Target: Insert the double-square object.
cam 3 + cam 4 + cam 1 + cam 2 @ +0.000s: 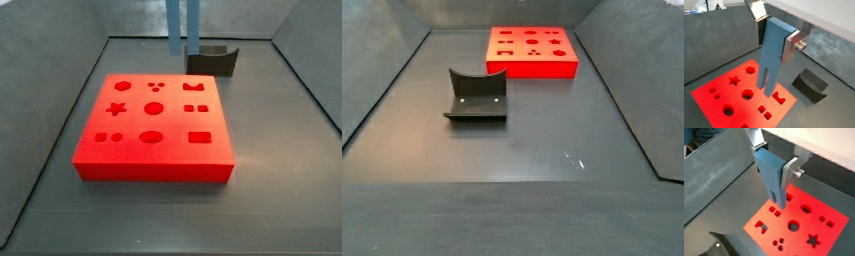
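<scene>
No readable text or markings anywhere.

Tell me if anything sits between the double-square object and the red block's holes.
Nothing visible does. The gripper holds the double-square object upright above the red block, prongs down; the dark grey curved fixture stands aside.

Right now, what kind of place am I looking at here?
Likely a robot test cell for peg-insertion trials, not a home or shop: a dark walled enclosure, a red block with shaped holes, a fixture, and the gripper holding the double-square object above the block.
</scene>
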Robot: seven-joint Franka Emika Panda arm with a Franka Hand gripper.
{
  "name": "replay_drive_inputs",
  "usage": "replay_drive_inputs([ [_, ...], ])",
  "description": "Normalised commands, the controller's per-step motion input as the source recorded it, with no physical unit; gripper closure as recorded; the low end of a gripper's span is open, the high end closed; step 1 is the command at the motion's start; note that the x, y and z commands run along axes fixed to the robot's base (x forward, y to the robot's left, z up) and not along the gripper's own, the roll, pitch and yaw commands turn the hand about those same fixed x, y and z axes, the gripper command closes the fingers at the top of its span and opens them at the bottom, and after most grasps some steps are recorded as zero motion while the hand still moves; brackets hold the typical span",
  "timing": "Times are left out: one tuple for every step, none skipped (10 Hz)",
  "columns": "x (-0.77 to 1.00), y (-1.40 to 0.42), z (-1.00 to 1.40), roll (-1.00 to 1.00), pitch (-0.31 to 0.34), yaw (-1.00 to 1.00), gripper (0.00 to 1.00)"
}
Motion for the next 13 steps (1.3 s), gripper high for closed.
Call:
replay_drive_inputs([
  [0.53, -0.07, -0.69, 0.15, 0.0, -0.01, 1.0],
  [0.73, -0.06, -0.89, 0.18, 0.003, -0.06, 1.0],
  [0.75, -0.07, -0.93, 0.17, 0.0, -0.05, 1.0],
  [0.66, -0.03, -0.98, 0.14, 0.0, 0.0, 1.0],
  [0.73, -0.01, -0.95, 0.14, -0.026, 0.0, 1.0],
  [0.63, 0.0, -0.83, 0.18, -0.044, 0.02, 1.0],
  [0.0, 0.0, -0.04, 0.0, 0.0, 0.0, 1.0],
  [0.0, 0.0, -0.46, 0.16, -0.061, 0.0, 1.0],
  [0.0, 0.0, -0.54, 0.17, -0.091, 0.0, 1.0],
  [0.0, 0.0, -0.03, 0.0, 0.0, 0.0, 1.0],
  [0.0, 0.0, -0.03, 0.0, 0.0, 0.0, 1.0],
  [-0.09, -0.01, -0.07, 0.0, 0.0, 0.08, 1.0],
  [-0.09, -0.06, -0.06, 0.01, 0.0, 0.11, 1.0],
])
